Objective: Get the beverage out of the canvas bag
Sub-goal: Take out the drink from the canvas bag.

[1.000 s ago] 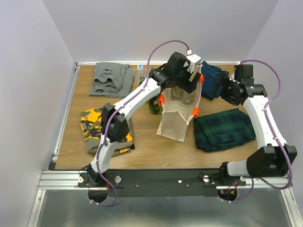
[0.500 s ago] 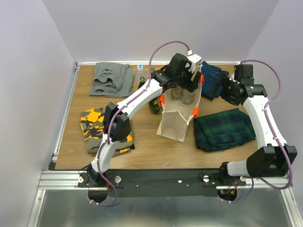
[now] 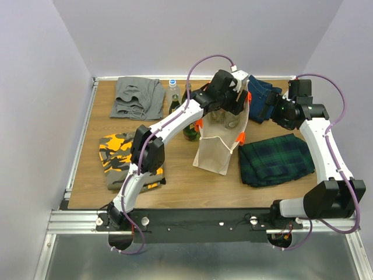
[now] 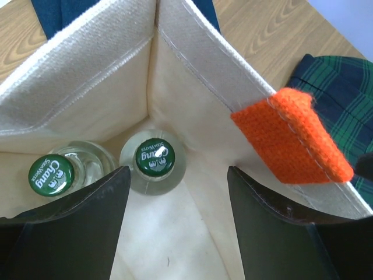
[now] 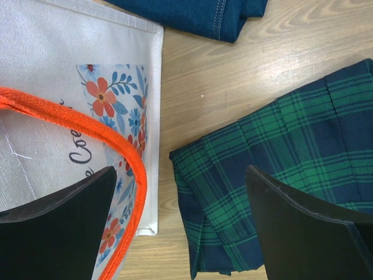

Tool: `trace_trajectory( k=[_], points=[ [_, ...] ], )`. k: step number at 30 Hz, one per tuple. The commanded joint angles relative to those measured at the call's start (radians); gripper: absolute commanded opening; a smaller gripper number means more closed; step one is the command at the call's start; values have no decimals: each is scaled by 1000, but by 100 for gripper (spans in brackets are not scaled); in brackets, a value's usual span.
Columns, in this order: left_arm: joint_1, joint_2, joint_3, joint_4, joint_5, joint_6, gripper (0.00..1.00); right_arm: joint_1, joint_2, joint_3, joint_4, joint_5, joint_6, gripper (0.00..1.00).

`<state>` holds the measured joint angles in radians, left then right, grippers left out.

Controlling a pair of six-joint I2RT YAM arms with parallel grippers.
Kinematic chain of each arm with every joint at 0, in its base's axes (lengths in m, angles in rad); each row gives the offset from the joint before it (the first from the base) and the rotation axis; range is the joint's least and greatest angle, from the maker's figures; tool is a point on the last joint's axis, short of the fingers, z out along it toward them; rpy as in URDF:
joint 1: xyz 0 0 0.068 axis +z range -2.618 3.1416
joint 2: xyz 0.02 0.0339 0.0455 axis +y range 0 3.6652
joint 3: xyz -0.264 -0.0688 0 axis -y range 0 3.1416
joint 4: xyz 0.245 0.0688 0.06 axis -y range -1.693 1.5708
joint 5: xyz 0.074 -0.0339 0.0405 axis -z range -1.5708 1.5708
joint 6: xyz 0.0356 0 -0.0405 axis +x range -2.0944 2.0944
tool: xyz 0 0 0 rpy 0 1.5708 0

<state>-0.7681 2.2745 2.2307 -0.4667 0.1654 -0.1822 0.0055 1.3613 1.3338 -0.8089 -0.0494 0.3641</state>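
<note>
The canvas bag (image 3: 217,147) stands upright mid-table, cream with orange handles (image 3: 240,139). Its open mouth fills the left wrist view, where two glass beverage bottles with green caps (image 4: 155,157) (image 4: 51,175) stand inside. My left gripper (image 4: 178,172) hangs open in the bag's mouth above them. The nearer cap lies just inside the left finger (image 4: 87,221), and nothing is gripped. My right gripper (image 5: 180,172) is open over bare wood, between the bag's flower-printed side (image 5: 58,76) and a plaid cloth.
Folded green plaid cloth (image 3: 275,158) lies right of the bag and denim (image 3: 260,93) behind it. Grey clothes (image 3: 138,97) and an orange camouflage garment (image 3: 119,157) lie on the left. A clear bottle (image 3: 173,90) and dark green bottles (image 3: 189,131) stand left of the bag.
My left gripper has shifted a little right over the bag's mouth and its jaws have narrowed. The right arm has not moved.
</note>
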Motion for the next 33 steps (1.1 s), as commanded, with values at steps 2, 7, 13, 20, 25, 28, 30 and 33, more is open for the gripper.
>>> trace_trajectory(
  k=[2, 7, 13, 20, 25, 28, 30, 33],
  points=[
    [-11, 22, -11, 74, -32, -26, 75, -1, 1, 2, -4, 19, -14, 100],
    [-14, 37, -17, 91, -47, -40, 74, -2, 2, 7, -6, 20, -14, 100],
    [-16, 40, -36, 112, -59, -46, 72, -1, 7, 8, -6, 19, -14, 100],
    [-16, 42, -45, 112, -86, -43, 72, -1, 4, 5, -9, 20, -14, 100],
    [-16, 46, -49, 120, -87, -49, 69, -1, 2, 7, -12, 23, -16, 100],
    [-16, 40, -65, 134, -89, -51, 69, -2, 2, 8, -12, 28, -17, 100],
    [-16, 43, -63, 138, -89, -51, 69, -2, 1, 7, -12, 26, -17, 100],
    [-16, 42, -60, 135, -92, -51, 68, -1, 2, 5, -9, 22, -16, 100]
  ],
)
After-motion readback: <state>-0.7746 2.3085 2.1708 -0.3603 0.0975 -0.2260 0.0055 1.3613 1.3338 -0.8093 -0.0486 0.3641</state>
